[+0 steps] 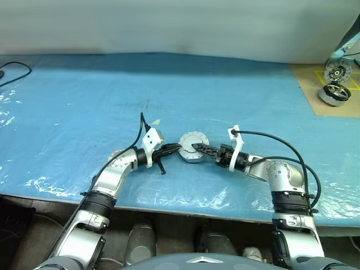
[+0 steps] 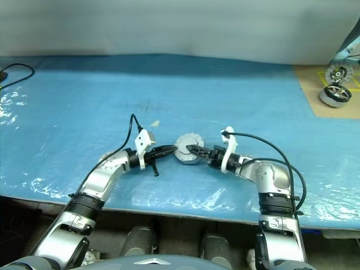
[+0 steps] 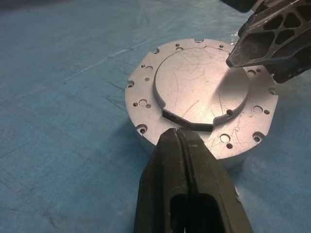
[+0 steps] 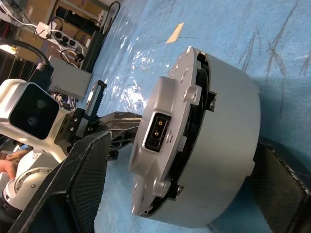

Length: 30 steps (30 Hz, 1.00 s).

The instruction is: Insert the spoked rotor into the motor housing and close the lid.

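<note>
Right gripper (image 1: pixel 198 148), jaws spread, straddles the motor housing (image 1: pixel 193 147); left gripper (image 1: pixel 172 149), pinched shut, braces its lid (image 3: pixel 201 80). Pressing squarely should seat it.

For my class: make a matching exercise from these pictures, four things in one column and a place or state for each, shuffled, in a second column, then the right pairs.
Things
1. left gripper
2. right gripper
3. motor housing
4. blue table cover

Places or states
A. fingers spread wide, one on each side of the round metal can
B. lies under everything, wrinkled and shiny
C. fingers pressed together, tip at the edge of the raised disc
D. sits between the two grippers, its lid on top, seated a little askew

Pairs: 1-C, 2-A, 3-D, 4-B
</note>
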Motion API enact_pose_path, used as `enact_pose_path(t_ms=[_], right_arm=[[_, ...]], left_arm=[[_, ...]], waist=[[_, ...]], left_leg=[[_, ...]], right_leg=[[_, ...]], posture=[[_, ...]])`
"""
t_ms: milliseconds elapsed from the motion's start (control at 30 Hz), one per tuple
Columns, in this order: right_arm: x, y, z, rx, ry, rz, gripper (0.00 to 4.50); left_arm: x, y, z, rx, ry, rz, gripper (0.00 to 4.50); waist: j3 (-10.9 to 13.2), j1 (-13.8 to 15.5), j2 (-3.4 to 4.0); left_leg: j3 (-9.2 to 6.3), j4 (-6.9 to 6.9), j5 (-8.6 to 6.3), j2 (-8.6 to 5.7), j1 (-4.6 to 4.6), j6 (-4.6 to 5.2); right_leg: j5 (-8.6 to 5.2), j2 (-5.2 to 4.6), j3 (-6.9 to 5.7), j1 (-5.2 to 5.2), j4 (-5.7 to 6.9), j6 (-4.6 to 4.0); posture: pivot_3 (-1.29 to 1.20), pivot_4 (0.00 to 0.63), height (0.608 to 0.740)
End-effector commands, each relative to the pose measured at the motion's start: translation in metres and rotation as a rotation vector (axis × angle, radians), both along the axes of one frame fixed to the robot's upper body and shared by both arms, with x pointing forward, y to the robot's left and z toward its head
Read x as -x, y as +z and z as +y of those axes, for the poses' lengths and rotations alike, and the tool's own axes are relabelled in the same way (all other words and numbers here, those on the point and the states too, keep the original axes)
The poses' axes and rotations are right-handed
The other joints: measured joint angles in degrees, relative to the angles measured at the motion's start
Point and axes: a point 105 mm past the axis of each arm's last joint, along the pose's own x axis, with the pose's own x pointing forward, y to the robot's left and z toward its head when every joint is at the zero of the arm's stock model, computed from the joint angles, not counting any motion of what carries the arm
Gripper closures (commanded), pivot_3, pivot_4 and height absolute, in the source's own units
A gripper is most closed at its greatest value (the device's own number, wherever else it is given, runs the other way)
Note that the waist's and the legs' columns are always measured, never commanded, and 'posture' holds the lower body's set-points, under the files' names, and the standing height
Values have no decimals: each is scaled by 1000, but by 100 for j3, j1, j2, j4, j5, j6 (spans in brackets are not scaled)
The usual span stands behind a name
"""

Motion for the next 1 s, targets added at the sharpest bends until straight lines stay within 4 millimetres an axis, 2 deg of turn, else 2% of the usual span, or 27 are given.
enact_pose_path(t_ms=[33, 100, 167, 267, 433, 567, 733, 833, 1000], right_arm=[[-3, 15, 10, -42, 16, -54, 1087], [-3, 15, 13, -56, 18, -50, 1788], [-3, 14, 16, -61, 21, -44, 2097], [-3, 12, 19, -60, 23, -31, 2097], [-2, 8, 21, -50, 32, -17, 2097], [0, 0, 23, -38, 45, 56, 2097], [-3, 6, 22, -128, 24, 98, 2097], [-7, 17, 21, -229, 5, 117, 2097], [-20, 45, 16, -427, -42, 124, 2097]], left_arm=[[4, -12, 0, -34, -16, 37, 4500], [4, -12, 0, -35, -15, 37, 4500], [4, -12, 0, -33, -14, 36, 4500], [2, -10, 0, -15, -8, 34, 4500], [7, 9, 3, 80, -29, 42, 4500], [15, 56, 14, 243, -27, 10, 4500], [28, 90, 19, 287, -26, 18, 4500], [31, 95, 21, 301, -9, 45, 4500], [29, 82, 33, 310, 64, 123, 4500]], waist=[[0, -2, 0], [0, -1, 0], [0, -1, 0], [0, -10, 1], [0, -37, 1], [2, -70, -2], [4, -61, 1], [7, -55, 6], [38, -59, 39]], left_leg=[[0, 0, 0, 1, 1, 0], [0, -1, 0, 2, 1, 0], [0, 1, 0, 1, 1, 0], [0, 3, 1, 1, 3, -1], [0, 3, 3, 2, 3, -4], [-1, 0, 3, 6, -8, -4], [1, -3, 3, 7, -15, -5], [2, -1, 3, 5, -16, -5], [6, 1, 4, 5, -19, -4]], right_leg=[[0, 0, 0, 0, 0, 0], [0, 1, -1, -1, 1, 0], [0, 0, -1, 0, 1, 0], [0, -1, -1, 1, 3, 0], [1, 0, -1, 0, 6, 0], [1, 5, 0, -13, 6, -2], [0, 8, -5, -20, 6, -5], [0, 7, -2, -19, 4, -5], [0, 7, -1, -22, 7, -6]], posture=[[0, 150, 740], [0, 150, 740], [0, 150, 740], [0, 150, 740], [0, 150, 740], [0, 150, 740], [0, 150, 740], [0, 150, 740], [0, 150, 740]])
